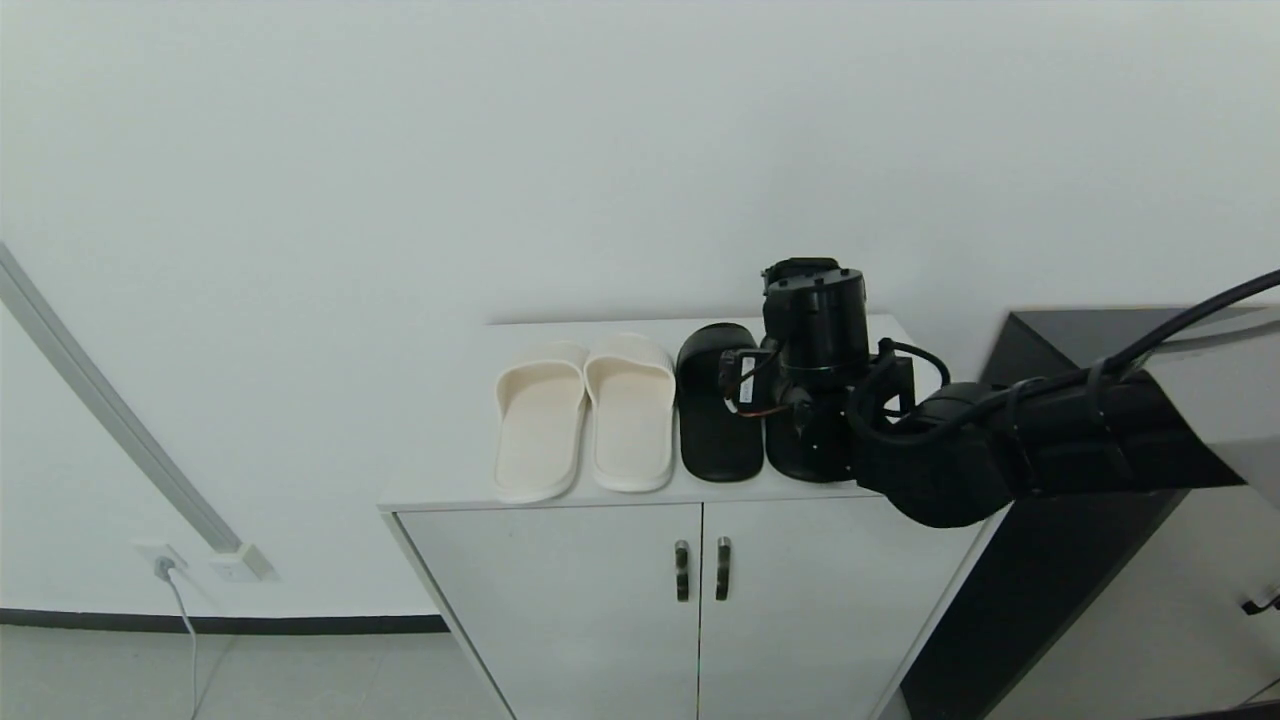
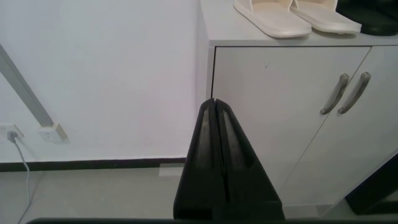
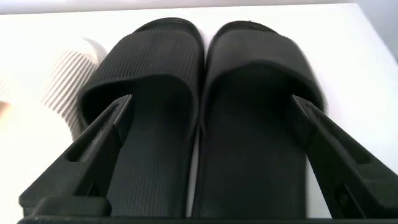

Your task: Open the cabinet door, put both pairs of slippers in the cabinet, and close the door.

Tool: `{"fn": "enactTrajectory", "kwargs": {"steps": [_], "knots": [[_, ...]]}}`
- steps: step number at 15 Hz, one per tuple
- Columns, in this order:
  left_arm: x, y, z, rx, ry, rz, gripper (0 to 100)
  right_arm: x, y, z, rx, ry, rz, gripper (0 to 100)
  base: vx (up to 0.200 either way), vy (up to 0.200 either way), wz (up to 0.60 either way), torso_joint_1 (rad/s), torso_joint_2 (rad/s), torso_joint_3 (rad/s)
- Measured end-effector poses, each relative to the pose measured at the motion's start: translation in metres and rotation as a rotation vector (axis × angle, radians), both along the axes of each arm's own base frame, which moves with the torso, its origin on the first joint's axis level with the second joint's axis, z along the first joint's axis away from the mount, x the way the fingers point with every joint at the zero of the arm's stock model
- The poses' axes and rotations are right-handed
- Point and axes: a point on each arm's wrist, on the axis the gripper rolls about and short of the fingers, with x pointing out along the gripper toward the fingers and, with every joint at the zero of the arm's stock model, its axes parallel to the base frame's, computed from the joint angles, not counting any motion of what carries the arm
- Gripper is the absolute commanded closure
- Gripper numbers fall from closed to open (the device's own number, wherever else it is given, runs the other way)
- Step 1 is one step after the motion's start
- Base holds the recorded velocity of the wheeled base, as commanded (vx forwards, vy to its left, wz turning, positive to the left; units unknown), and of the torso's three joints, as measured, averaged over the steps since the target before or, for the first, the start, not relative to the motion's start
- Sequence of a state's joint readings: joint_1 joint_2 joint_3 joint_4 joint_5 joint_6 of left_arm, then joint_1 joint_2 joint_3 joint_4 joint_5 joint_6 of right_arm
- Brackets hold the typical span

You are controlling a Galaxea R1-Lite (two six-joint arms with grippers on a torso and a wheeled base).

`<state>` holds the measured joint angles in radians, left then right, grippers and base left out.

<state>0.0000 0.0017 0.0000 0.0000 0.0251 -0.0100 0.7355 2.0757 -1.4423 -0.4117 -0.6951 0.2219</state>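
Cabinet doors [image 1: 560, 600] shut; white slippers [image 1: 630, 420] and black slippers [image 1: 715, 420] on top, none stowed; right gripper [image 3: 209, 102] open astride the latter; left gripper [image 2: 215, 106] closed.

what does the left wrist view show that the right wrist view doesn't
Left wrist view: closed cabinet doors with two handles, a wall socket, the shut left gripper. Right wrist view: the open right gripper, reaching either side of the paired black slippers. Both: the white cabinet top, a cream slipper, and at least part of the black pair.
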Motion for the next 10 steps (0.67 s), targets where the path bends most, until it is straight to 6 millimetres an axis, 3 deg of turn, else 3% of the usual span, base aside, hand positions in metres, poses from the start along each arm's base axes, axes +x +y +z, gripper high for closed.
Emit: {"fn": "enactTrajectory", "kwargs": {"steps": [10], "knots": [[0.000,0.000,0.000,0.000,0.000,-0.001,100,0.048,0.006,-0.022,-0.038,-0.007,-0.029,0,0.000,0.000,0.00,0.000,0.00,0.000]]}}
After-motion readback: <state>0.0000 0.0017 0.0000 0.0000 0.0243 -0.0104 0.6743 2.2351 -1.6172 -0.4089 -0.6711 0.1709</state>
